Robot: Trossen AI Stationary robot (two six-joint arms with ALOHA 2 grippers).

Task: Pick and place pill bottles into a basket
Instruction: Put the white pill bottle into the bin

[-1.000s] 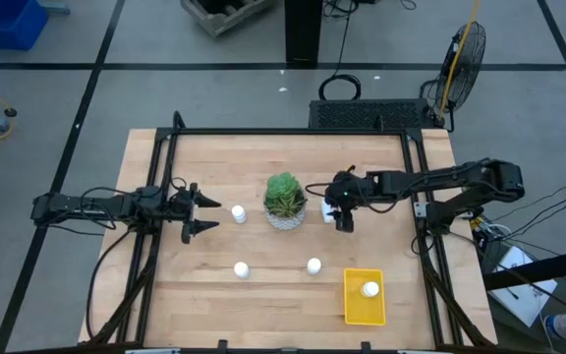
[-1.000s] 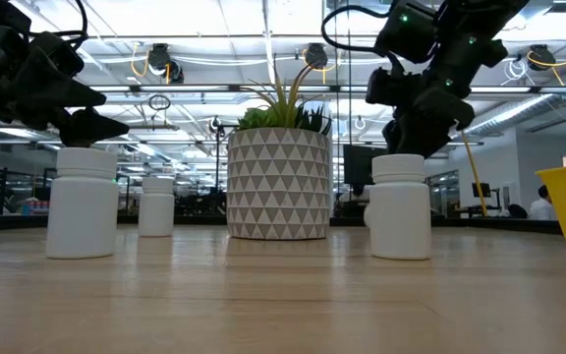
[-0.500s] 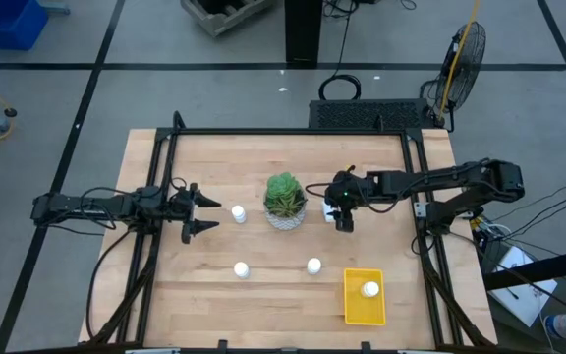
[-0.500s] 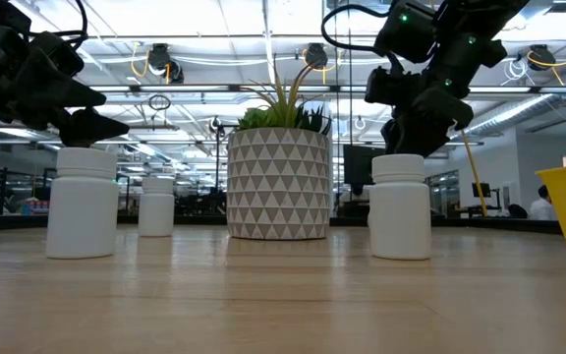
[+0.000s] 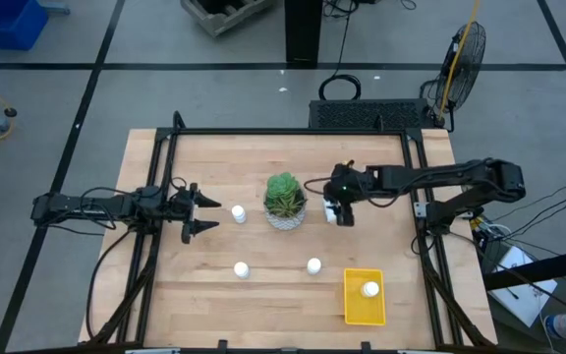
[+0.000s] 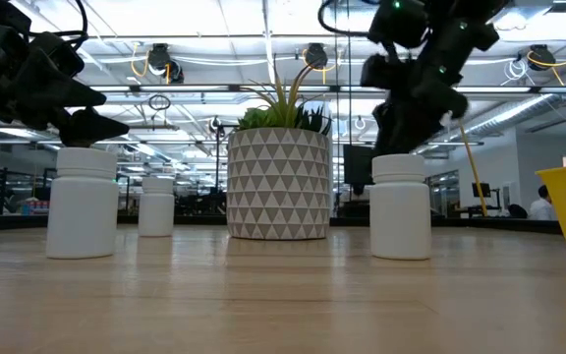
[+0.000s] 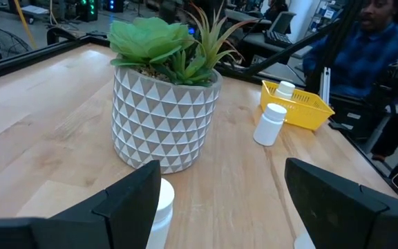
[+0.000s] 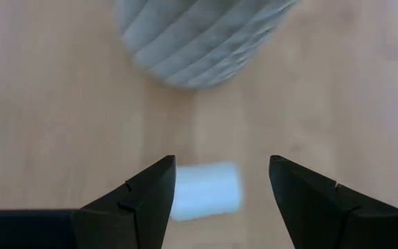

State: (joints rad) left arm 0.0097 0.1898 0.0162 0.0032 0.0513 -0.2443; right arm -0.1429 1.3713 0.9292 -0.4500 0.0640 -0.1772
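1. The left gripper (image 5: pixel 200 212) hangs at about nine o'clock from the potted plant (image 5: pixel 285 200), fingers spread apart and holding nothing. A pill bottle (image 5: pixel 238 212) stands just beyond its tips, between it and the pot.

2. Two more pill bottles stand free nearer the table's front edge: one (image 5: pixel 242 268) at about seven o'clock from the plant, another (image 5: pixel 313 265) at about five o'clock.

3. The right gripper (image 5: pixel 336 208) is at three o'clock from the plant, over a fourth bottle (image 8: pixel 204 191) that lies on its side just beside the pot. In the right wrist view its fingers (image 8: pixel 133 200) are wide apart with the bottle between them, not touching it, so nothing is clamped yet.

4. The basket (image 5: pixel 350 307) sits at about five o'clock from the plant, near the table's front right corner, with one bottle (image 5: pixel 369 289) already in it. By my count four remain on the table.

5. Risks from here, as I judge them:
   - That bottle lies very near the pot, so the finger on that side could knock the pot as the gripper descends.
   - The bottle looks slightly off centre between the fingers, so a closing finger could strike it first and push it aside.
   - A grip taken only on the cap could slip during the carry to the basket.
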